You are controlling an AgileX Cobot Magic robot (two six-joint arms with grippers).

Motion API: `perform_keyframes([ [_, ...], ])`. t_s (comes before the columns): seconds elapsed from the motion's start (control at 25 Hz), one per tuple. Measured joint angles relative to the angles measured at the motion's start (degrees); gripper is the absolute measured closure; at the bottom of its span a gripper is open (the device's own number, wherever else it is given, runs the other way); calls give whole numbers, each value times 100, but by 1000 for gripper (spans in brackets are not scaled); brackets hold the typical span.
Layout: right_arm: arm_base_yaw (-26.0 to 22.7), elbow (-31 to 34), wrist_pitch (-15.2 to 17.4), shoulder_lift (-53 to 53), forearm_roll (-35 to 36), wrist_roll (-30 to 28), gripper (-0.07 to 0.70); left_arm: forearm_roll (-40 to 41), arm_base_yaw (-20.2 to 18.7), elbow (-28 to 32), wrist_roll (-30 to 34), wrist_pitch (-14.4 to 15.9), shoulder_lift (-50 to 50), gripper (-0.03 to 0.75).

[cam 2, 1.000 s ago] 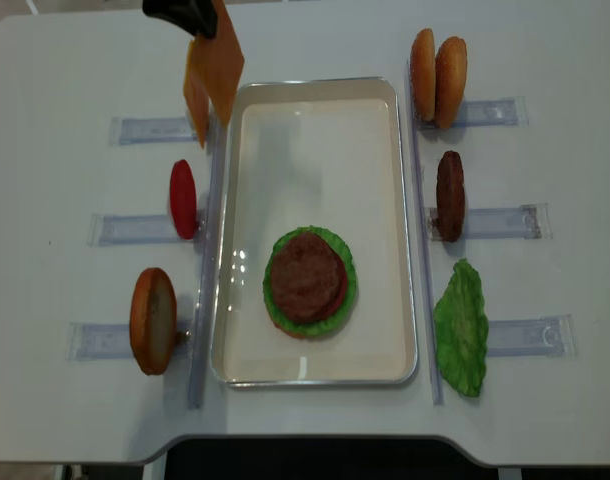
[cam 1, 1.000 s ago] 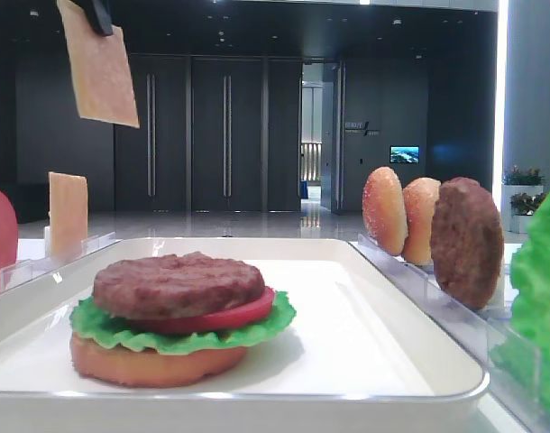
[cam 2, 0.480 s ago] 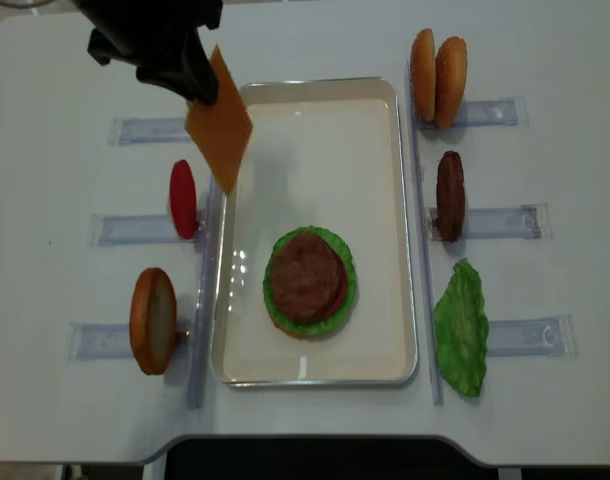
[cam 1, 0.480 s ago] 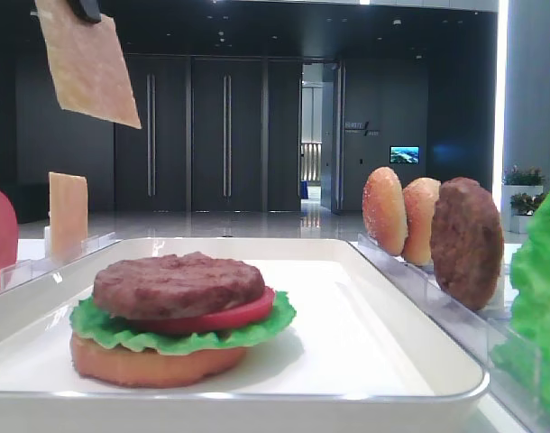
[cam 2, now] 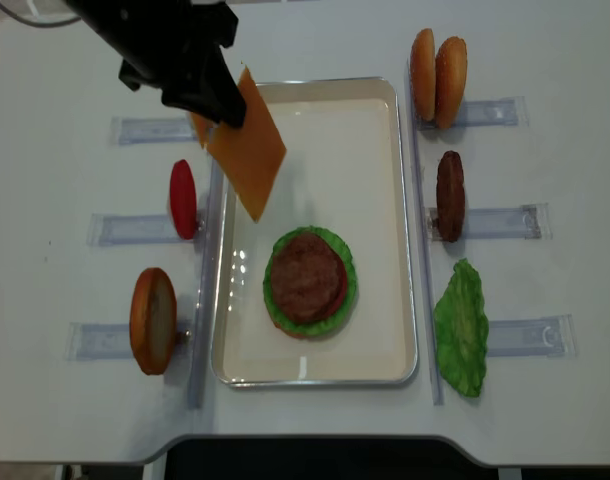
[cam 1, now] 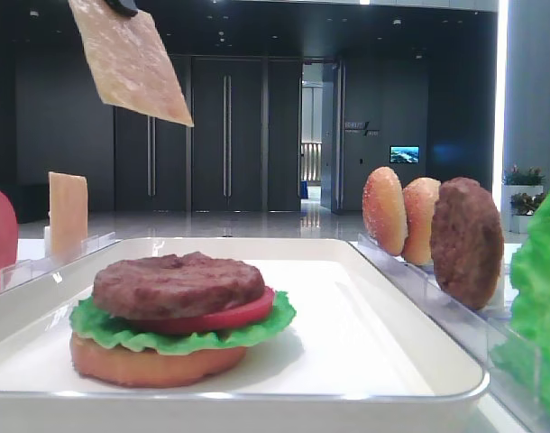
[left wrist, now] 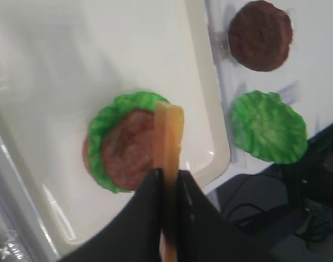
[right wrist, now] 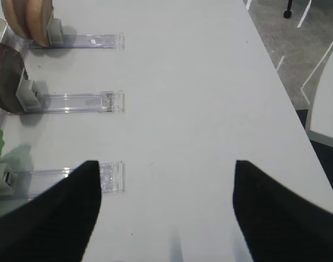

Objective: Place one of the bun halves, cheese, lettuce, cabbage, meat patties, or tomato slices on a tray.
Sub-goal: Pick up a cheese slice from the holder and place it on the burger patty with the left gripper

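Observation:
A thin pale-orange cheese slice [cam 2: 250, 150] hangs tilted in the air over the left rim of the white tray [cam 2: 405, 200], with my left gripper [cam 2: 220, 100] shut on its upper edge. The left wrist view shows this cheese [left wrist: 169, 134] edge-on between the closed fingers, above a stack on the tray. That stack is a meat patty [cam 2: 307, 275] on tomato, lettuce and a bun half. A second cheese slice [cam 1: 68, 215] stands in the left rack. My right gripper [right wrist: 166, 218] is open over bare table, holding nothing.
Clear racks line both sides of the tray. On the right stand two bun halves [cam 2: 437, 66], a patty [cam 2: 450, 195] and a lettuce leaf [cam 2: 460, 328]. On the left stand a tomato slice [cam 2: 183, 198] and a bun half [cam 2: 152, 320].
My left gripper has carried the cheese from above the far-left rack to the right and forward, over the tray's left rim. The slice has tilted more.

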Motion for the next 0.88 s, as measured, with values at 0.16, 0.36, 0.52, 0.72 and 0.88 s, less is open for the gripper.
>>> perform_keyframes([
  [0.16,0,0,0,0,0,0,146,-704,0,476,500,-245,-9,682],
  [0.36,0,0,0,0,0,0,146,-1241,0,1262,1008,-755,-99,682],
  [0.52,0,0,0,0,0,0,146,-1786,0,1848,1547,-963,-160,682],
  [0.72,0,0,0,0,0,0,146,-2534,0,2451,2359,-1197,-161,682],
  [0.88,0,0,0,0,0,0,146,-3064,0,2889,2952,-1413,-182,682],
])
